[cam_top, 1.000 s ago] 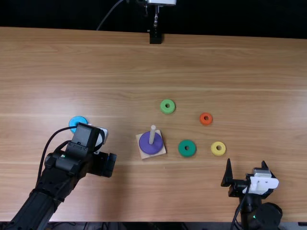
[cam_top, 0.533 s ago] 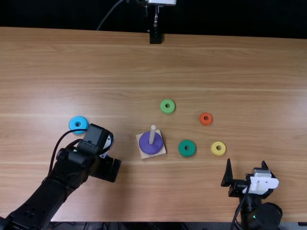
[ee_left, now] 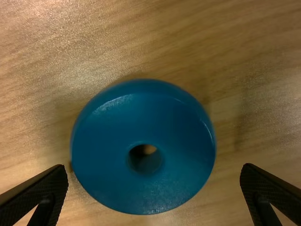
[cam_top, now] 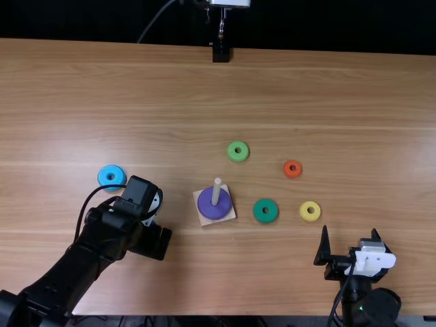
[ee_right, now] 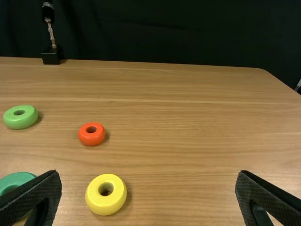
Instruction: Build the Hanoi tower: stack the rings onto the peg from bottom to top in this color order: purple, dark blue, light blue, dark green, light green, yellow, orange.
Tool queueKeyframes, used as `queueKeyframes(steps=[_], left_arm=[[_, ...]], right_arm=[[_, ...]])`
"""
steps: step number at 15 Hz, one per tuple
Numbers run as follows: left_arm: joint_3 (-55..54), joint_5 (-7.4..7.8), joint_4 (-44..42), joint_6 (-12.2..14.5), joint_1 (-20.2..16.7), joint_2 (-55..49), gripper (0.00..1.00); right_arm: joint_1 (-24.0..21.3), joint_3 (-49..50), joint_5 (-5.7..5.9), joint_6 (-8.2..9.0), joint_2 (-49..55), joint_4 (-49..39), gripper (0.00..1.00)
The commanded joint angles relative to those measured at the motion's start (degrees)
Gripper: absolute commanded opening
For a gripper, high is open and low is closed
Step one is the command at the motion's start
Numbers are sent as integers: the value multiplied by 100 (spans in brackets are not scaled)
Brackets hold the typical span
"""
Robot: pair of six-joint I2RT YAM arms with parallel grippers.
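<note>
the dark blue ring (ee_left: 99, 155) lies flat on the table (cam_top: 136, 88), seen from above in the left wrist view, within the space between the left pincer's (cam_top: 157, 243) spread fingers. in the top view that pincer is at eight o'clock from the peg (cam_top: 216, 192), which rises from a square wooden base (cam_top: 227, 216) through the purple ring (cam_top: 209, 206). around the peg, the light green ring (cam_top: 232, 151) is at one o'clock, the orange ring (cam_top: 287, 169) at two, the dark green ring (cam_top: 259, 211) at three, with the yellow ring (cam_top: 304, 212) beyond it, and the light blue ring (cam_top: 103, 178) between nine and ten. the right pincer (cam_top: 349, 229), fingers wide apart, is between three and four o'clock, past yellow.
</note>
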State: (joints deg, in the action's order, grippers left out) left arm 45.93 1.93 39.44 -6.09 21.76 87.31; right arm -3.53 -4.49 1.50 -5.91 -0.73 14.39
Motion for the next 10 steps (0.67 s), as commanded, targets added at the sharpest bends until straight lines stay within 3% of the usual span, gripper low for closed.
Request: queueKeyframes(steps=[1,10], left_arm=[[21,81,-42,8,4,85,100],[47,81,-84,18,-5,278,100]], right_arm=[[-43,361,82,11,73,381,100],[-43,361,82,11,73,381,100]])
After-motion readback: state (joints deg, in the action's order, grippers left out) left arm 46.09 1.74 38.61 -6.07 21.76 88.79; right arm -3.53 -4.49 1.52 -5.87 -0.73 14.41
